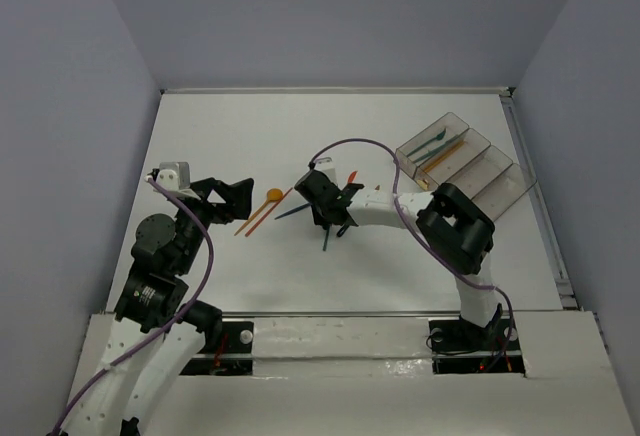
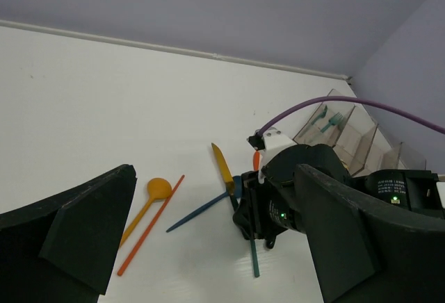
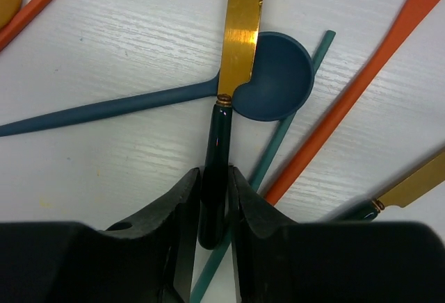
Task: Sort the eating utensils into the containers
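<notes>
The knife [image 3: 240, 32] with a gold blade and a dark green handle [image 3: 217, 136] lies at the centre of the right wrist view. Its serrated blade runs up to the top edge and crosses the bowl of a blue spoon [image 3: 274, 84]. It looks light, thin and stiff, with a glossy, rounded handle that could well be slippery and twist in a narrow pinch. The handle is the sensible place to take it, away from the overlap with the spoon, and lifting straight up should keep the blade from dragging the spoon along.

The right claw [image 3: 214, 181] is closed on that handle near its lower end, one finger on each side. A slim teal utensil [image 3: 292, 115] runs diagonally just beside the handle and under the claw, so it may get nudged. An orange utensil [image 3: 361, 87] slants across the right of the frame, and a second gold-bladed knife [image 3: 410, 188] shows at the lower right. All of these rest on the white surface [image 3: 104, 39].

In the overhead view the containers [image 1: 497, 184] sit at the upper right, well apart from the pile. The farthest bin holds some teal pieces and the next one orange pieces. The left claw [image 1: 232, 196] hovers at centre left with its fingers spread wide, holding nothing, near an orange spoon [image 2: 158, 188].
</notes>
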`<state>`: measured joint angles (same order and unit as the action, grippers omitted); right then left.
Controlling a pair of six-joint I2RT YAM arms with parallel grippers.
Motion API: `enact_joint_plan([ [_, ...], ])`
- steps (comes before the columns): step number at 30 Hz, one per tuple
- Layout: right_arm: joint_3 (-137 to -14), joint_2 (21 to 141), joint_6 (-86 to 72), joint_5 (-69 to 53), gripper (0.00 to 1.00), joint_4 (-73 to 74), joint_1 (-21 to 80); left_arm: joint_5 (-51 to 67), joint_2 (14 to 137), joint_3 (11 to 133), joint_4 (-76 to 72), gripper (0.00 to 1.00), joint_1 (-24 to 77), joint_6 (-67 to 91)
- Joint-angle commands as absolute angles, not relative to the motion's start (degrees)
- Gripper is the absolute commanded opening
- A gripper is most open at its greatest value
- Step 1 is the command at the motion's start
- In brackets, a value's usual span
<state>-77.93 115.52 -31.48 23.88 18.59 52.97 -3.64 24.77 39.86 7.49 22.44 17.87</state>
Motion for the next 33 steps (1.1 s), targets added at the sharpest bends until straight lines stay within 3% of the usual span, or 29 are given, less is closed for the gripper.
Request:
enact_joint_plan([
  [1, -79.80, 116.46, -33.75, 25.57, 0.25, 18.64, 53.26, -3.08, 24.26, 39.55, 4.31, 0.99, 22.32, 17.23],
  [8, -79.63, 111.89, -35.68, 30.05, 0.11, 17.84, 53.26, -3.08, 24.08, 39.46, 4.31, 0.99, 22.32, 17.23],
  [20, -74.72, 96.43, -36.56, 37.25, 0.07, 11.16, 51.08, -2.81, 24.00, 39.38, 4.22, 0.99, 22.32, 17.31],
  [28, -54.15, 74.47, -38.84, 38.94, 0.07, 2.82, 29.06, -2.29, 23.82, 39.46, 4.04, 0.99, 22.85, 17.31],
  [33, -50.98, 72.86, -39.46, 31.91, 0.07, 2.11, 16.27, -2.29, 23.38, 39.46, 4.04, 0.99, 22.85, 17.31],
])
